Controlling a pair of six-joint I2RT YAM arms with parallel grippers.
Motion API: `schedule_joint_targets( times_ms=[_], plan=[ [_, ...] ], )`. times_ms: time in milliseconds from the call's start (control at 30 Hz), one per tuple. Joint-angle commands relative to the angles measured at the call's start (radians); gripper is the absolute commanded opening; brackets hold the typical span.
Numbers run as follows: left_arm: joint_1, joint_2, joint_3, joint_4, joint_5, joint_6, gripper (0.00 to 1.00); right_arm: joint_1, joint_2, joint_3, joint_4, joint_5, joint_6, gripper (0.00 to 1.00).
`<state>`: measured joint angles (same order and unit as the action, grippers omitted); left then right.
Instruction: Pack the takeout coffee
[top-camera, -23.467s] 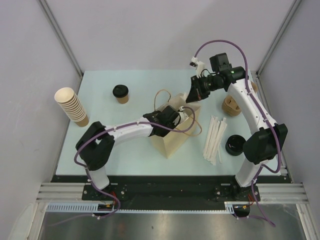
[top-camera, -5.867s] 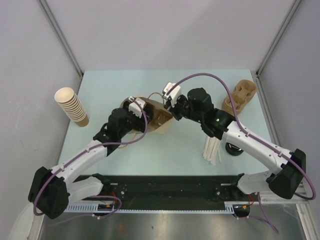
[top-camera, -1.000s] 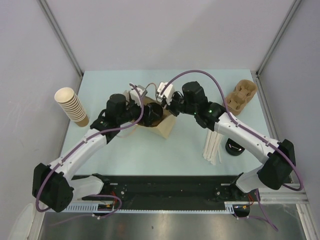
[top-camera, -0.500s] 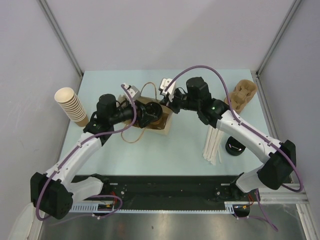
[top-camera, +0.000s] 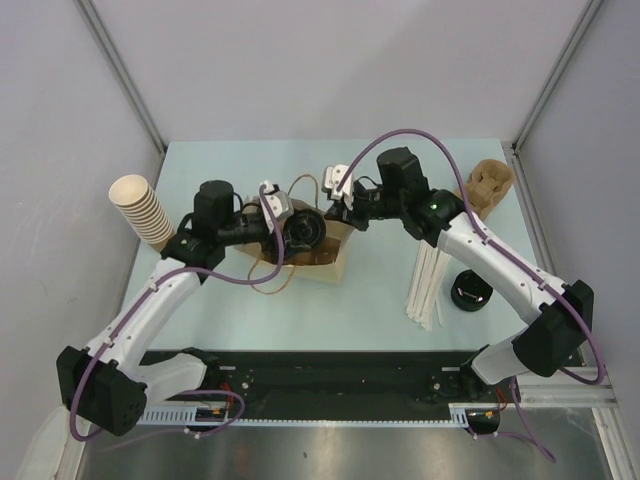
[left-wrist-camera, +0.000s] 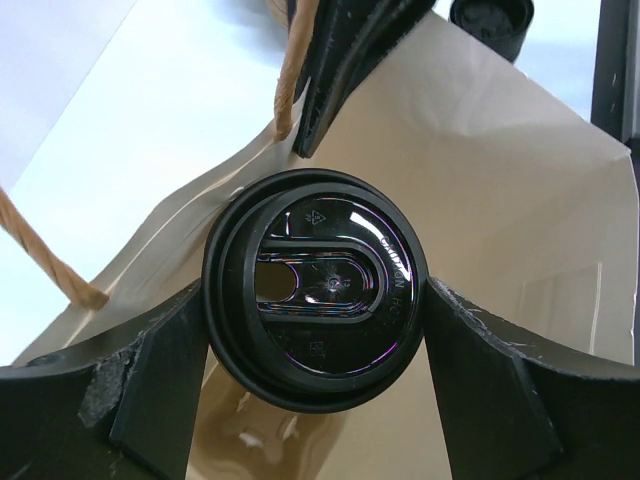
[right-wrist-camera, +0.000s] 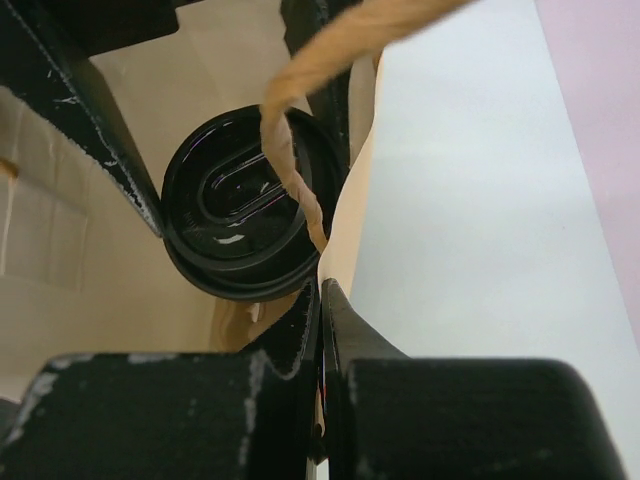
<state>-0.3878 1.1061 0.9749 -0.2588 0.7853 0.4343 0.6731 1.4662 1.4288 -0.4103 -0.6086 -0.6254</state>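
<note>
The coffee cup (left-wrist-camera: 315, 300) shows mostly as its glossy black lid, round, with a raised oval sip panel. The cup body under it is hidden. It sits in the open mouth of the tan paper bag (left-wrist-camera: 500, 180), near the middle of the desk (top-camera: 230, 310) and somewhat toward the far edge.

The left claw (left-wrist-camera: 316, 345) clamps the cup, one finger touching each side just below the lid. The right claw (right-wrist-camera: 322, 300) is pinched closed on the bag's rim, beside a twine handle (right-wrist-camera: 290, 150) that hangs across the lid in the right wrist view.

There is one coffee cup, one bag with two twine handles, and one pulp cup carrier (top-camera: 486, 190) at the far right corner. One stack of nested cups (top-camera: 145, 212) stands by the left edge. Toward the right edge lie a bundle of white straws (top-camera: 428, 280) and, just beside it, one pile of black lids (top-camera: 470, 292).
</note>
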Motion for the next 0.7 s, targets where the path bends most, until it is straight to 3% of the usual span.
schedule_joint_targets(
  times_ms=[0, 333, 667],
  plan=[
    [0.001, 0.012, 0.045, -0.053, 0.034, 0.184, 0.0, 0.064, -0.003, 0.048, -0.048, -0.056, -0.079, 0.0],
    [-0.042, -0.058, -0.099, -0.066, 0.02, 0.392, 0.0, 0.103, -0.027, 0.047, -0.004, 0.015, -0.129, 0.0],
    [-0.082, -0.068, -0.179, 0.016, -0.03, 0.46, 0.0, 0.135, -0.053, -0.002, 0.057, 0.03, -0.223, 0.0]
  ],
)
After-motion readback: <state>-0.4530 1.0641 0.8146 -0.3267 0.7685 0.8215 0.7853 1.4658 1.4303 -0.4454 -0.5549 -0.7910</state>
